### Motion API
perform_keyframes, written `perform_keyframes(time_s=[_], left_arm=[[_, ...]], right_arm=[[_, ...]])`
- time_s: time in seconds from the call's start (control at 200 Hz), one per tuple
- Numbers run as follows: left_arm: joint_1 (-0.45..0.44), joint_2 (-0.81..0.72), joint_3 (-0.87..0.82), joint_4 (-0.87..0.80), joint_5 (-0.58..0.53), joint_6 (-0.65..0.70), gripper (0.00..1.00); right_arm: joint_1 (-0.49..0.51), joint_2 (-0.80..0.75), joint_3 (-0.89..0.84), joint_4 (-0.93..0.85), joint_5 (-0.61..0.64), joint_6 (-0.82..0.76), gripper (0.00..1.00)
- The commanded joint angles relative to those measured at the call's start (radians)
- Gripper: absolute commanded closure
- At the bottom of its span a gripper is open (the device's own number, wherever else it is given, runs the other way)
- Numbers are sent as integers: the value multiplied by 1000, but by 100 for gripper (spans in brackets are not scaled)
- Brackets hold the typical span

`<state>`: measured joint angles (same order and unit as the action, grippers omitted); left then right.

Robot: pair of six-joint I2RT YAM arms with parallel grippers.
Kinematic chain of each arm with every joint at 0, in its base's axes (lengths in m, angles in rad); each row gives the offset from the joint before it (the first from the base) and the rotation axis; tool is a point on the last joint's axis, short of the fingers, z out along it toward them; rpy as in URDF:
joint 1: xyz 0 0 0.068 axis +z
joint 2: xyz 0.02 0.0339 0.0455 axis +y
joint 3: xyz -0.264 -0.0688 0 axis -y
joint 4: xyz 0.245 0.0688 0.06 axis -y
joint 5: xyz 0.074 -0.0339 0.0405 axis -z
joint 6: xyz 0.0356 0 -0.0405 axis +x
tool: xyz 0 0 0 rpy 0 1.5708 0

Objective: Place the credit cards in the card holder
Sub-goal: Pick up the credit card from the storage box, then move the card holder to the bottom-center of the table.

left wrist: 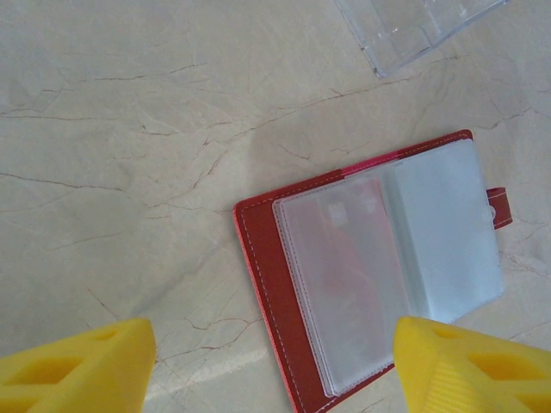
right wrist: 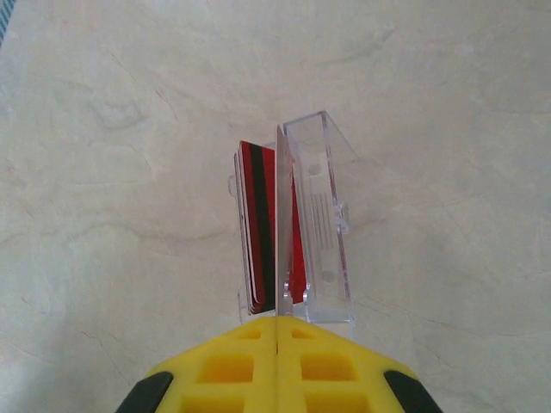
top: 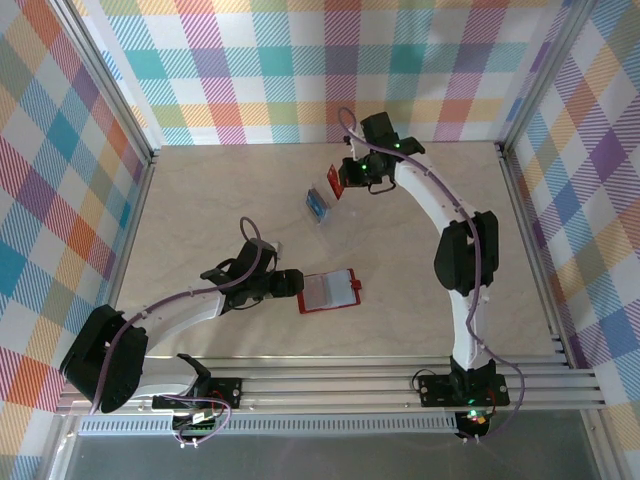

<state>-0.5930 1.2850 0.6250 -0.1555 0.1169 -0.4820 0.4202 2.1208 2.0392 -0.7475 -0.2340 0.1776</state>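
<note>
The card holder (left wrist: pixel 267 284) lies open on the desk (left wrist: pixel 129 129) before the left hand (left wrist: pixel 275 368) — its fingers (left wrist: pixel 77 366) apart, empty — while the right hand (right wrist: pixel 277 331) is pinched together on a red card above a clear case (right wrist: pixel 323 215) holding red credit cards (right wrist: pixel 258 224).

Top camera: high behind the bases (top: pixel 222 388), I look down on the holder (top: pixel 328 291). Left wrist: close above the holder, shared with top. Right wrist: close on a case (right wrist: pixel 320 215), beyond the holder.
</note>
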Motion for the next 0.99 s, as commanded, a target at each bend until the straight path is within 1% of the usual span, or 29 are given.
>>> perform_keyframes(time_s=[0.0,0.1,0.255,0.345,0.445,0.495,0.55,0.725,0.775,0.895,0.99], left_arm=[[7,-22,-1,-14,-15,-5,27],[7,-18,-2,-15,-14,-5,27],[7,-4,1,-10,-11,-6,27],[7,6,0,-3,5,-9,27],[6,16,-2,10,21,-12,30],[5,21,-2,14,27,-12,33],[4,27,-2,20,31,-13,39],[-1,67,5,40,69,-10,61],[-5,78,7,48,79,-8,66],[-25,110,22,60,102,6,75],[-43,147,40,59,105,14,77]], right_arm=[[9,-58,-33,29,17,27,100],[12,-108,-94,51,20,50,100],[42,-236,-269,108,59,93,100],[71,-325,-397,152,78,125,100],[114,-439,-547,201,117,164,100],[143,-485,-620,218,138,183,100],[177,-524,-687,237,154,205,100],[275,-622,-894,324,207,297,100],[302,-642,-939,346,225,319,100],[350,-658,-1022,401,248,363,100],[380,-643,-1058,436,279,384,100]])
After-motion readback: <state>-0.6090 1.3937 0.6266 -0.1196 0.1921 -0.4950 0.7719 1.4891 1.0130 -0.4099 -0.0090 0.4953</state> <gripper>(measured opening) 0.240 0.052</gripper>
